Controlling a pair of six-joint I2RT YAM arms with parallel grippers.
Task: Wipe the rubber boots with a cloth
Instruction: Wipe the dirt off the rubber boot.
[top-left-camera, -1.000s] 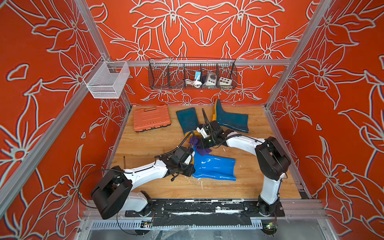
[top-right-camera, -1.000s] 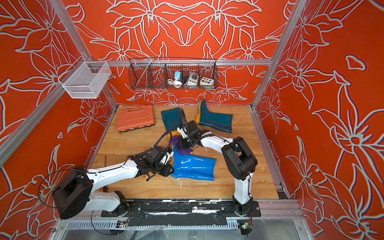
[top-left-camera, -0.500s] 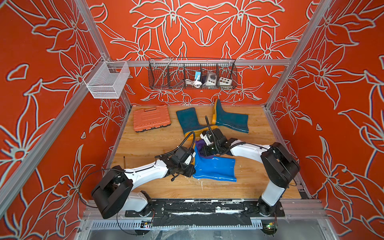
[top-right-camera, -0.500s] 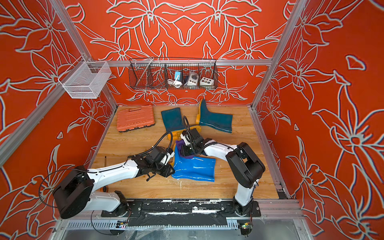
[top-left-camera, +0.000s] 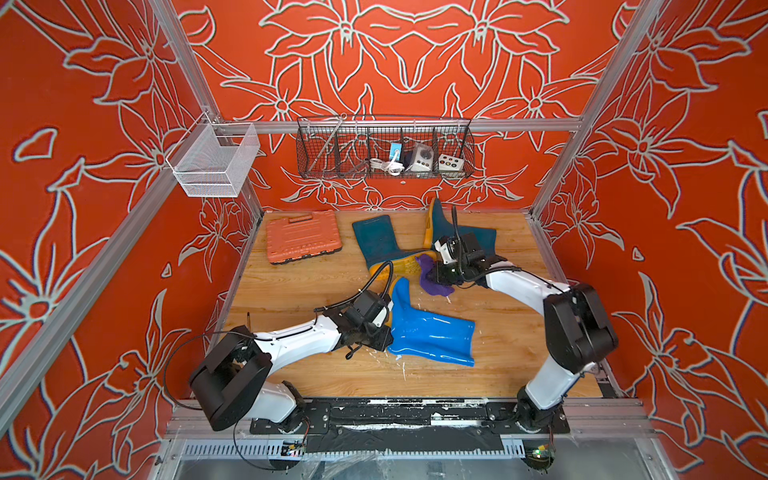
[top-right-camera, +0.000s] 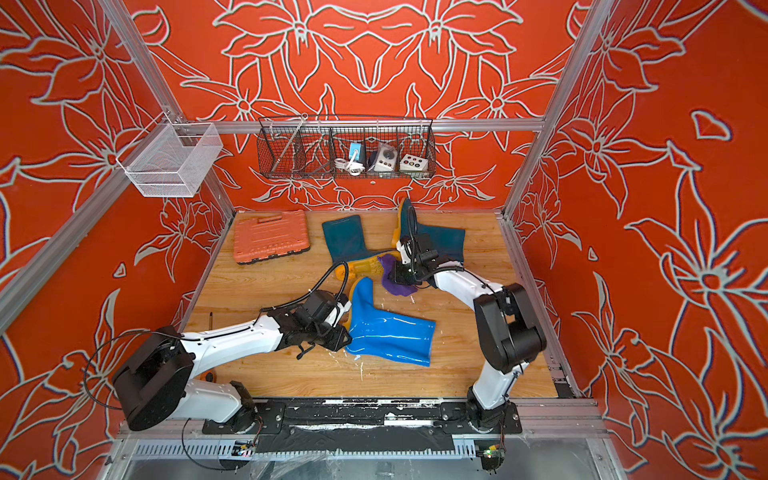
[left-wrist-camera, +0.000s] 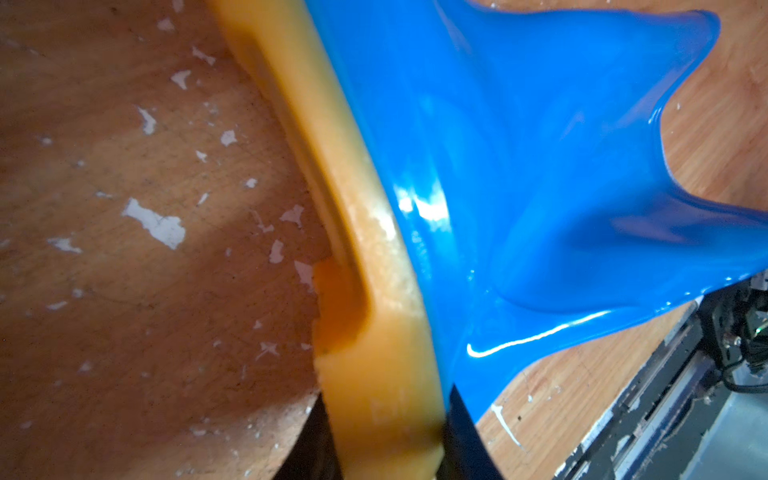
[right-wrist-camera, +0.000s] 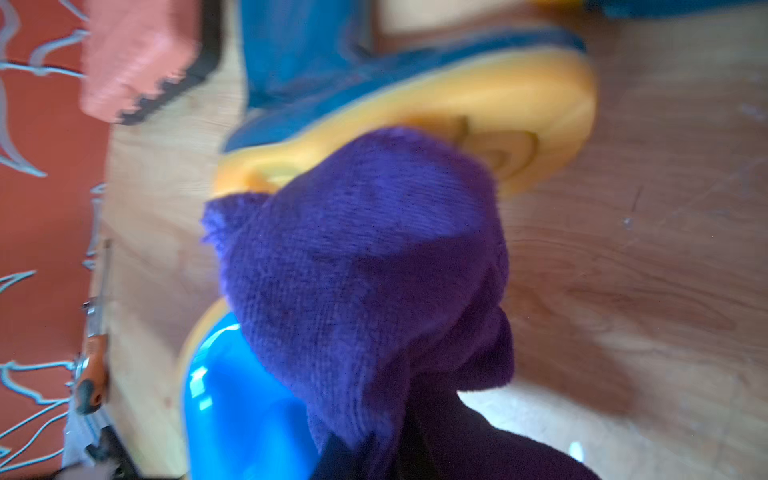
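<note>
Left jaws pinch the glossy blue boot (top-left-camera: 432, 336); right jaws clamp the bunched purple cloth (top-left-camera: 430, 280).

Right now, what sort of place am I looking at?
Probably a robot test booth: left arm and right arm bolted at a wooden floor, patterned walls on metal framing, wire basket of gadgets.

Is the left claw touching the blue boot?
Touching. In the left wrist view the left claw straddles the blue boot at its yellow sole, dark fingers against both sides, no gap.
</note>
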